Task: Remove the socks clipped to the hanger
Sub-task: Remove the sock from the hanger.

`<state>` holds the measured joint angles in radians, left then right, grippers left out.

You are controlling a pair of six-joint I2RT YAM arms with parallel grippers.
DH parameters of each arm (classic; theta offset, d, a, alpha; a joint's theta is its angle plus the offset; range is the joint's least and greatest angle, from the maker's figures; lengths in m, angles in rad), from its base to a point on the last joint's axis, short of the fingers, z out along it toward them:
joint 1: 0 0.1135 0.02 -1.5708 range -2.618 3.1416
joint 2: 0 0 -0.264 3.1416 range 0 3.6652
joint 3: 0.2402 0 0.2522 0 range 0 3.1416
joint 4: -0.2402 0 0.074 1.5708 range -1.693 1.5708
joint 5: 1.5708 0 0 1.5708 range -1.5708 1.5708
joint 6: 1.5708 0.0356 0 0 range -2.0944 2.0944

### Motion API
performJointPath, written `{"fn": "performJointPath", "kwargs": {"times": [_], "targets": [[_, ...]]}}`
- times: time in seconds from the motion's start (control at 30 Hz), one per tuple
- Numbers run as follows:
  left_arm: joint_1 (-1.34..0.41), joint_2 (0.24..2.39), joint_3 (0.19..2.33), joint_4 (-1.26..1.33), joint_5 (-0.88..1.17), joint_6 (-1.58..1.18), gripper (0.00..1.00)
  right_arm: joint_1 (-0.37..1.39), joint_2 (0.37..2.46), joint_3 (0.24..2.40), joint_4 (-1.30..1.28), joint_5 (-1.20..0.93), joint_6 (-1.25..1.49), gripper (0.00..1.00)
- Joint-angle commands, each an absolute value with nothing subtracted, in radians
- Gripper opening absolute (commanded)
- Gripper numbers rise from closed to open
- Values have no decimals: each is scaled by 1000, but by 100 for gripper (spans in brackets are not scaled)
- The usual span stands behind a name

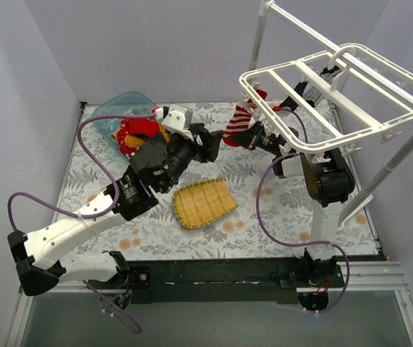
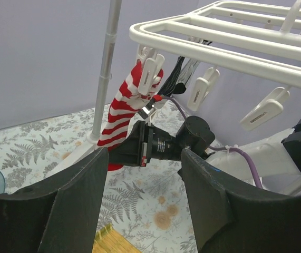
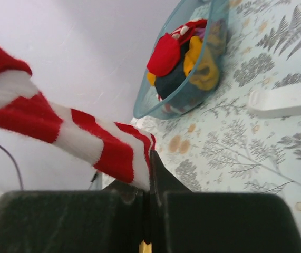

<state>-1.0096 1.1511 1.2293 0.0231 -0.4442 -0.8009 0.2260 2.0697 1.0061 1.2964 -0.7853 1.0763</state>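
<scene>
hanger: white grid frame, level, raised, 2 o'clock | striped sock: red-white, clipped at hanger's 9 o'clock corner, lower end in right gripper | dark socks: clipped mid-frame | loose socks: red, yellow, heaped, 10 o'clock

Small lettering on the hanger's clips and on the right arm. No letters, numbers or signs on the striped sock, on the blue basket or on the yellow mat.
</scene>
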Motion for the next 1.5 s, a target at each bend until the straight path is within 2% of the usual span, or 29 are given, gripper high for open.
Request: {"fn": "performJointPath", "kwargs": {"times": [0.0,0.3,0.47,0.53,1.0,1.47], "targets": [[-1002,1078,1180,5,-469,-830,57,248,2016,959,1890,-853,1269,1],[-950,1035,1095,15,-427,-905,58,310,1766,700,1891,-894,1276,1],[-803,1075,1095,31,-211,-988,58,313,1648,600,1891,-923,1287,1],[-789,1119,1120,58,-186,-974,58,313,1606,559,1890,-930,1290,1],[-735,1393,1308,127,-6,-945,58,316,1494,442,1888,-977,1324,1],[-735,1374,1243,324,233,-905,62,322,1460,403,1881,-1015,1344,1]]}}
